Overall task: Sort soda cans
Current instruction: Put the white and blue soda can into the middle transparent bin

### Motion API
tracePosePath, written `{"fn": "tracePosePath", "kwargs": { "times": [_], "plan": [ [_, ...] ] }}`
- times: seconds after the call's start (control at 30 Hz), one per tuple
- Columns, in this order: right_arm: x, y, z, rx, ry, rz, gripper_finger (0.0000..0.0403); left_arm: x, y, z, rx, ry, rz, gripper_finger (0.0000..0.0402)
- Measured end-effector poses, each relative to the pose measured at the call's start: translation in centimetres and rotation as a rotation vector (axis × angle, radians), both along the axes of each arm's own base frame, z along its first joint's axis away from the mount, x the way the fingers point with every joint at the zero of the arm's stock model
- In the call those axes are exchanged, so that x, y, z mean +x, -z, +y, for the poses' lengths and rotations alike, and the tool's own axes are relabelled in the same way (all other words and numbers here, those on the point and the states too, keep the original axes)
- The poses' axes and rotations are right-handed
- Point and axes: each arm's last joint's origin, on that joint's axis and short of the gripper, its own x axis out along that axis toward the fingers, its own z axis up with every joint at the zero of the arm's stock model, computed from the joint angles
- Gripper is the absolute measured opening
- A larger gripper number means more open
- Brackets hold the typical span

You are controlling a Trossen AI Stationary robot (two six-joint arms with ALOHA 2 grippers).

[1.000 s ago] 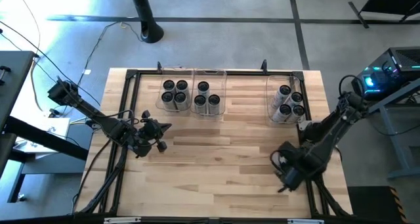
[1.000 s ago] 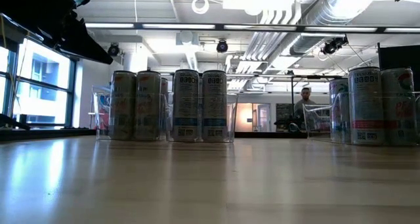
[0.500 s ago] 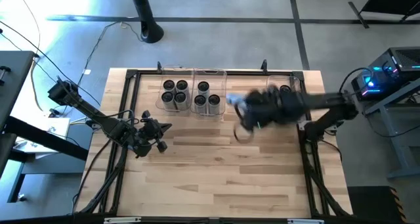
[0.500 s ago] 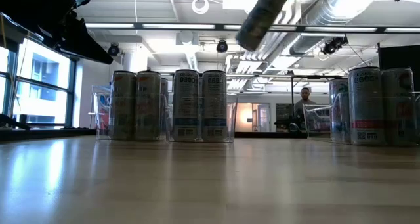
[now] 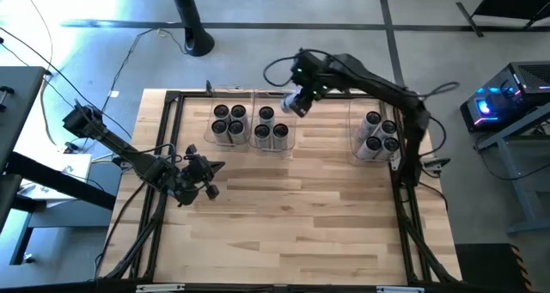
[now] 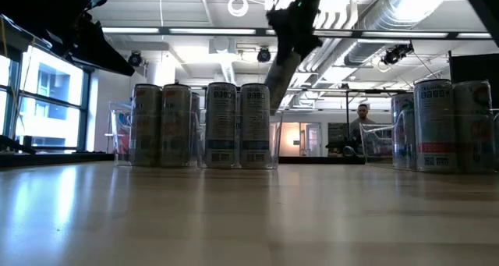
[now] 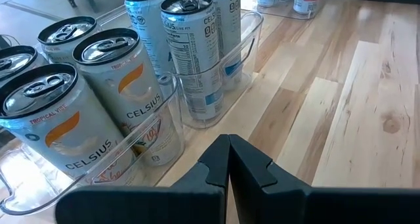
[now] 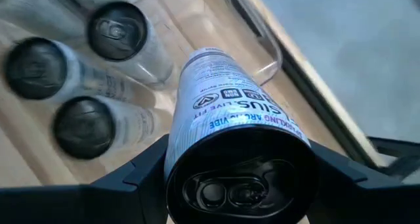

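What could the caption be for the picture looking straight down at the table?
Right gripper carries a soda can over the middle bin; left gripper waits shut.

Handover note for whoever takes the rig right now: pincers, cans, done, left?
Right pincer: shut on a can, held tilted above the back end of the middle bin.
Left pincer: shut, empty, waiting over the table's left side, in front of the left bin.
Cans: four in the left bin, three in the middle bin, four in the right bin.
Done: eleven cans binned.
Left: set the held can down, probably in the middle bin. No loose cans on the table.
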Motion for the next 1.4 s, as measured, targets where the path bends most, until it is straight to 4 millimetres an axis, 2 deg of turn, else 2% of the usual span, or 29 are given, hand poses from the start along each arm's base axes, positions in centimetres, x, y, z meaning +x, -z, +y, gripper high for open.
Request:
{"fn": "tracePosePath", "kwargs": {
  "times": [0.07,0.2,0.37,0.6,0.83,1.0,1.2,1.4],
  "plan": [
    [0.9,1.6,-1.4,0.043,-0.011,0.023,0.0241,0.0,0.0,0.0,0.000,-0.001,-0.001,0.0000],
    [2.8,4.1,-2.9,0.086,-0.019,0.066,0.0241,0.0,0.0,0.0,-0.007,-0.004,-0.007,0.0000],
    [4.8,5.9,-3.4,0.152,-0.067,0.079,0.0241,0.0,0.0,0.0,-0.008,-0.004,-0.007,0.0000],
    [6.3,7.9,-3.5,0.208,-0.093,0.125,0.0241,0.0,0.0,0.0,-0.007,-0.005,-0.007,0.0000],
    [6.6,8.7,-3.5,0.242,-0.100,0.140,0.0241,0.0,0.0,0.0,-0.007,-0.006,-0.007,0.0000],
    [6.3,8.6,-3.3,0.261,-0.088,0.154,0.0241,0.0,0.0,0.0,-0.007,-0.006,-0.007,0.0000],
    [5.2,8.0,-3.0,0.251,0.002,0.264,0.0241,0.0,0.0,0.0,-0.005,-0.007,-0.008,0.0000],
    [5.5,8.1,-3.1,0.233,-0.002,0.241,0.0241,0.0,0.0,0.1,0.001,-0.015,-0.012,0.0000]
  ]
}}
